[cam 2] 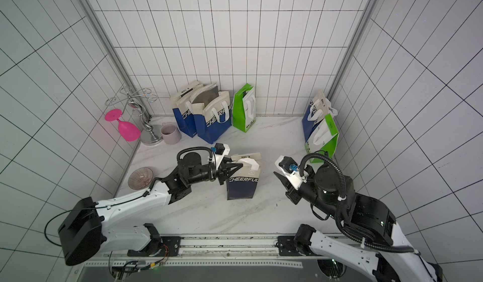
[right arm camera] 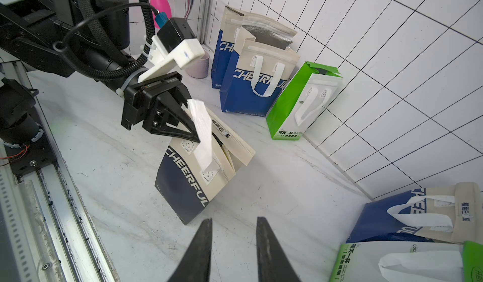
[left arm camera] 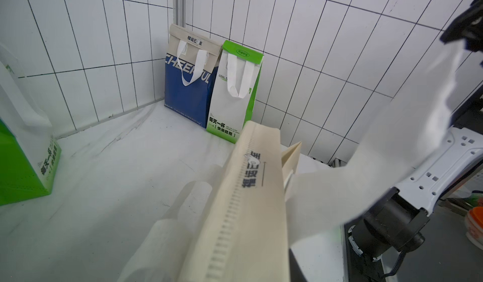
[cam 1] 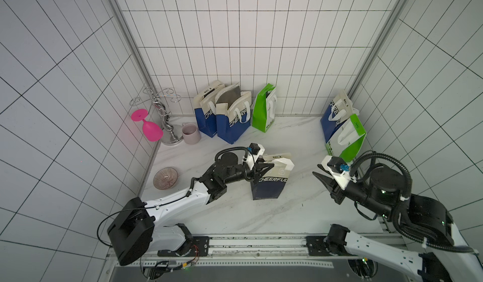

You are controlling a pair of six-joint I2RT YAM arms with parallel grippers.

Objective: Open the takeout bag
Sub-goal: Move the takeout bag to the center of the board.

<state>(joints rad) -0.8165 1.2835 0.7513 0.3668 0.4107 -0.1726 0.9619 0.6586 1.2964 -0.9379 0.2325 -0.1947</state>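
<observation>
The takeout bag (cam 1: 269, 186) (cam 2: 243, 186) (right arm camera: 188, 178) stands upright mid-table, dark blue below with CHEERFUL lettering and cream above. Its folded cream top flap (left arm camera: 251, 189) fills the left wrist view and hides that gripper's jaws. My left gripper (cam 1: 270, 165) (cam 2: 241, 165) (right arm camera: 197, 138) is at the bag's top left corner, its fingers closing on the white handle strap (right arm camera: 203, 131) (left arm camera: 366, 163), which stands lifted off the bag's front. To the right of the bag, apart from it, my right gripper (cam 1: 315, 169) (cam 2: 275, 174) (right arm camera: 234, 219) is open and holds nothing.
Two blue CHEERFUL bags (cam 1: 230, 121) and a green bag (cam 1: 262, 111) line the back wall. A blue bag (cam 1: 337, 121) and a green-white bag (cam 1: 350, 139) lean at the right wall. At back left are a pink goblet (cam 1: 147, 126), a metal rack (cam 1: 164, 116) and a mug (cam 1: 190, 133); a bowl (cam 1: 165, 178) sits left.
</observation>
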